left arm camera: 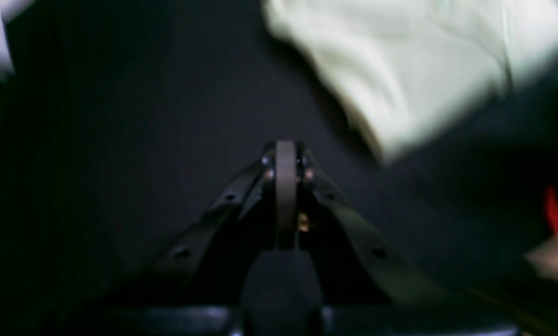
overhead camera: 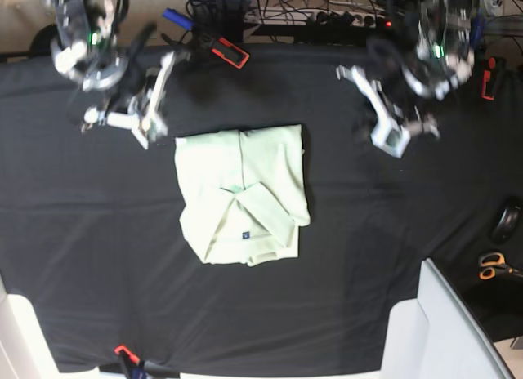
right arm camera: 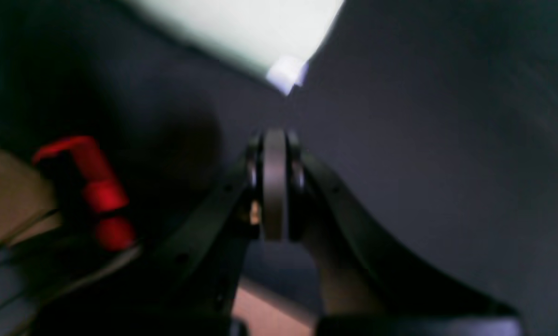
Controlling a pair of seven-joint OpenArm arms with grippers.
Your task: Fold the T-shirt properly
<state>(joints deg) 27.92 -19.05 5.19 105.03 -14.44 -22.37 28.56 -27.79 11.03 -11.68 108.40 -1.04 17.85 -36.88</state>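
The pale mint-green T-shirt (overhead camera: 241, 195) lies folded into a compact rectangle in the middle of the black table, collar and tiny dark blue label (overhead camera: 245, 235) facing up. My left gripper (overhead camera: 391, 139) hangs right of the shirt, apart from it, shut and empty. In the left wrist view its fingertips (left arm camera: 286, 151) are pressed together, with the shirt (left arm camera: 414, 70) blurred at upper right. My right gripper (overhead camera: 140, 131) hangs at the shirt's upper left, shut and empty. In the right wrist view it (right arm camera: 274, 140) is closed, below a shirt corner (right arm camera: 241, 28).
The table is covered in black cloth (overhead camera: 82, 232). Scissors (overhead camera: 494, 266) and a dark round object (overhead camera: 507, 222) lie at the right edge. A white board (overhead camera: 445, 330) stands at bottom right. Red-tipped clamps (overhead camera: 227, 52) (right arm camera: 97, 191) grip the back edge.
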